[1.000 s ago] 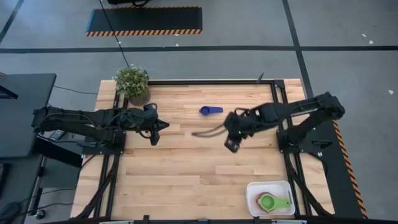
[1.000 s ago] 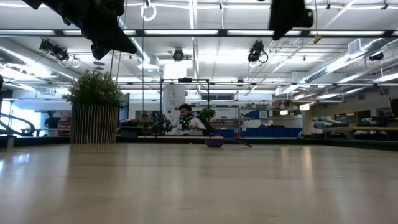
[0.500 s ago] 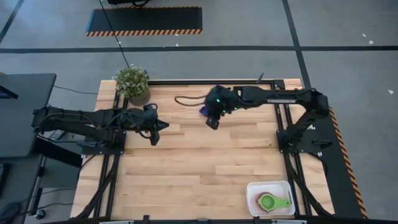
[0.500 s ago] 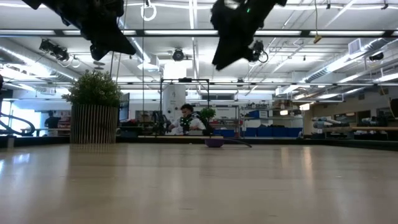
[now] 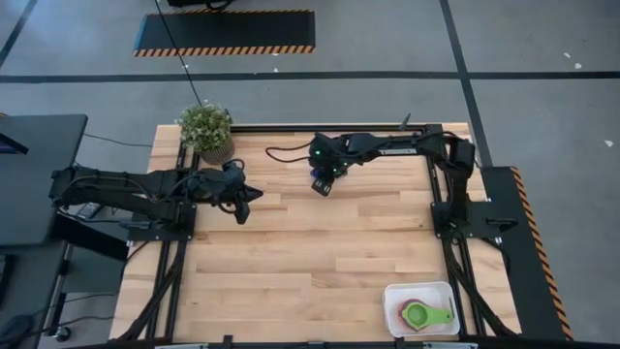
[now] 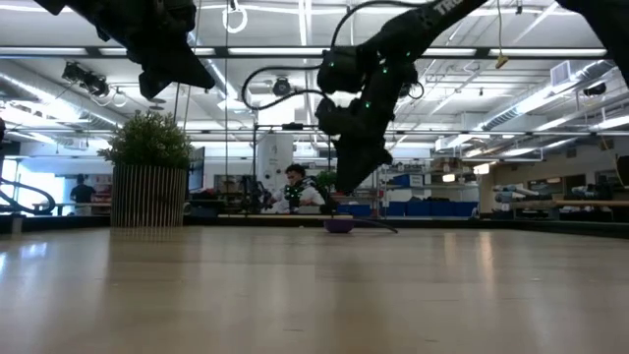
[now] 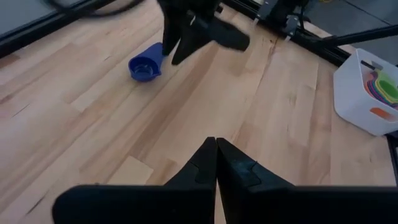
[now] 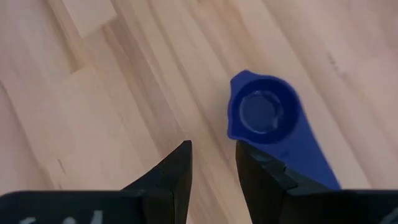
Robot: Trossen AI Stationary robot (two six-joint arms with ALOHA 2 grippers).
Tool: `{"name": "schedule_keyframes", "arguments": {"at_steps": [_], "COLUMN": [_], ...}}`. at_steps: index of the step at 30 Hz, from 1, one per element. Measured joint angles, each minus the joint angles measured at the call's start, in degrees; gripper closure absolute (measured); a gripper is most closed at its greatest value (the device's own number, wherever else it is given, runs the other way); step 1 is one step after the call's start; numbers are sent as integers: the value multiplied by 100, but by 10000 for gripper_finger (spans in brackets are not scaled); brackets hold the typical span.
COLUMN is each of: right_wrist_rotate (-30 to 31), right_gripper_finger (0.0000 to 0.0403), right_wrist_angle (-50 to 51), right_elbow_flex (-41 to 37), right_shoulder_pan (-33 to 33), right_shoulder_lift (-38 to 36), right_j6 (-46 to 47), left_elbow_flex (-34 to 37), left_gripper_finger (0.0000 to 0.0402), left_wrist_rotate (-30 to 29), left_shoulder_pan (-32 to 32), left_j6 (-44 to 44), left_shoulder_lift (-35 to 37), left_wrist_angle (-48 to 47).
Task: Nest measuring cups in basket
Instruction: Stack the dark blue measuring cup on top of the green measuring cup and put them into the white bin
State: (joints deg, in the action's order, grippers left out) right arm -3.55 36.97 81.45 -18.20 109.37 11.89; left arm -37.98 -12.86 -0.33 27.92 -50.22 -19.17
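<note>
Blue cup (image 8: 264, 118) lying on the worktop (image 5: 291, 271) near its far edge, handle running off past the right gripper (image 8: 212, 163) in the right wrist view so its end is cut off; in the high view the cup is almost wholly hidden under that gripper (image 5: 323, 181), only a sliver of blue showing beside it; in the low view it is a small dark purple-looking shape (image 6: 339, 225) far back on the worktop, too small to make out its handle; the left wrist view shows it (image 7: 145, 65) open side toward the camera, partly behind the right gripper (image 7: 202, 34); the right gripper hangs above the cup and is not touching it, fingers a narrow gap apart with nothing between them; the left gripper (image 7: 216, 158) sits over the left part of the worktop, well apart from the cup, fingers pressed together and empty; the basket (image 5: 392, 296) stands at the near right corner of the worktop, its near rim short of the picture edge in the high view; a green cup (image 5: 418, 315) lies uppermost in it with its handle pointing right, and rims of pink and yellow beneath are only partly visible; the left wrist view cuts the basket (image 7: 357, 93) at the frame edge; a plant (image 5: 205, 128) stands at the far left corner.
</note>
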Motion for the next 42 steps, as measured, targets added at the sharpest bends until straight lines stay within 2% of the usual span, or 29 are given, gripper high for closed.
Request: {"name": "schedule_keyframes", "arguments": {"at_steps": [7, 14, 18, 31, 39, 42], "right_wrist_rotate": [-41, 505, 304, 377, -117, -73], "right_gripper_finger": [272, 272, 272, 272, 272, 272], "right_wrist_angle": [-274, -387, -372, -435, -399, -371], "right_elbow_flex": [4, 9, 9, 9, 4, 7], "right_shoulder_pan": [2, 9, -4, -206, -295, -289], "right_shoulder_lift": [380, 461, 491, 504, 660, 828], "right_j6": [-583, -943, -929, -1058, -758, -910], "left_elbow_flex": [0, 0, 0, 0, 0, 0], "left_gripper_finger": [388, 388, 388, 388, 388, 388], "left_wrist_rotate": [0, 0, -1, 0, 0, 0], "left_shoulder_pan": [33, 54, 54, 54, 54, 54], "left_j6": [0, 0, 2, 1, 4, 9], "left_shoulder_lift": [0, 0, 0, -1, 0, -2], "left_wrist_angle": [36, 59, 91, 164, 172, 177]}}
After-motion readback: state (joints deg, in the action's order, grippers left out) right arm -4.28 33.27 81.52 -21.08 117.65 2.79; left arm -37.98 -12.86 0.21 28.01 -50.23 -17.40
